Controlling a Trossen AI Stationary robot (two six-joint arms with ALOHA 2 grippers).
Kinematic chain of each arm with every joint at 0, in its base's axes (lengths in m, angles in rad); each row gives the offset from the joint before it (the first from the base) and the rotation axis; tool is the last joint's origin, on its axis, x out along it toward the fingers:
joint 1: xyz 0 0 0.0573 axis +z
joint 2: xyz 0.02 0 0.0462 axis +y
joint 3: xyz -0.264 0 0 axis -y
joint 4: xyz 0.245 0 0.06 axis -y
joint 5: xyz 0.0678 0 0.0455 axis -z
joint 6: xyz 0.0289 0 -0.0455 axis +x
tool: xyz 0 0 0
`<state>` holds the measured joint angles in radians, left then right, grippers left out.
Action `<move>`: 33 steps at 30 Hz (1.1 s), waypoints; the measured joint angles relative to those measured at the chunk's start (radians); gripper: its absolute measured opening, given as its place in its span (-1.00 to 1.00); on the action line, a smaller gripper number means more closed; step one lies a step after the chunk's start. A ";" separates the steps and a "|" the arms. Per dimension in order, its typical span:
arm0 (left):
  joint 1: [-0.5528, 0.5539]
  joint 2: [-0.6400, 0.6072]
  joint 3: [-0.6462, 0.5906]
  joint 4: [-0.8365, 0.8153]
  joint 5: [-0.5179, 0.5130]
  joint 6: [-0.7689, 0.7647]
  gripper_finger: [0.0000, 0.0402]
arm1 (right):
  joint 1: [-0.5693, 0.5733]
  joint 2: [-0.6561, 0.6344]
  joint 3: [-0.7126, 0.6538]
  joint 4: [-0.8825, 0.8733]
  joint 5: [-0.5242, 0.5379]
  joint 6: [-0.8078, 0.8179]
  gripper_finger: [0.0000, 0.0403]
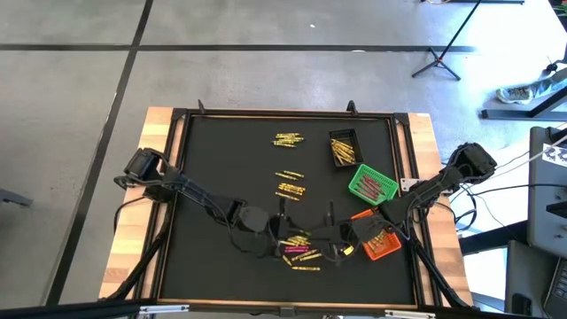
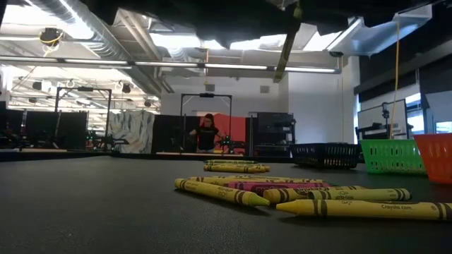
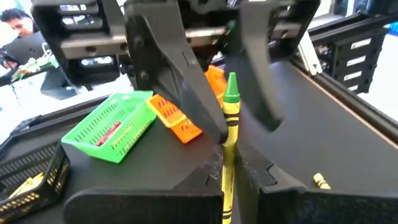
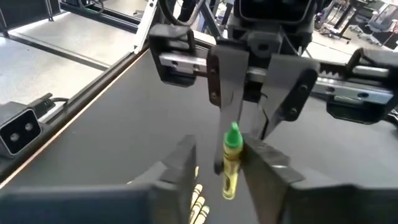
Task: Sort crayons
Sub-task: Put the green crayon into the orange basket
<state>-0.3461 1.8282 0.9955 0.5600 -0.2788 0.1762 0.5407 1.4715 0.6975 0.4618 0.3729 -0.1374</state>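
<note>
- Looking down, the high view shows both grippers meeting just beside the orange bin (image 1: 382,244), above loose crayons (image 1: 301,252).
- Left wrist view: left gripper (image 3: 227,158) pinches a green-tipped crayon (image 3: 229,134) upright.
- Right wrist view: right gripper (image 4: 217,163) fingers flank that crayon; contact cannot be told.

Overhead looks straight down; the low camera skims the table (image 2: 85,212); wrist cameras face each other, sharing one green-tipped crayon (image 3: 229,134).
</note>
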 joint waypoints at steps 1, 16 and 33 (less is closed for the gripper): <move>-0.002 0.000 0.000 0.007 0.000 0.000 -1.00 | 0.000 0.000 0.000 0.000 0.000 -0.002 -0.46; 0.020 0.000 0.000 -0.033 0.008 -0.073 -0.68 | -0.017 -0.014 0.001 -0.031 0.014 -0.078 -0.94; 0.151 0.001 -0.042 -0.188 0.035 -0.018 -0.41 | -0.189 -0.312 0.003 -0.562 0.043 0.010 -0.94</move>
<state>-0.1946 1.8288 0.9539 0.3723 -0.2443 0.1584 0.3519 1.1594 0.7002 -0.1004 0.4162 -0.1271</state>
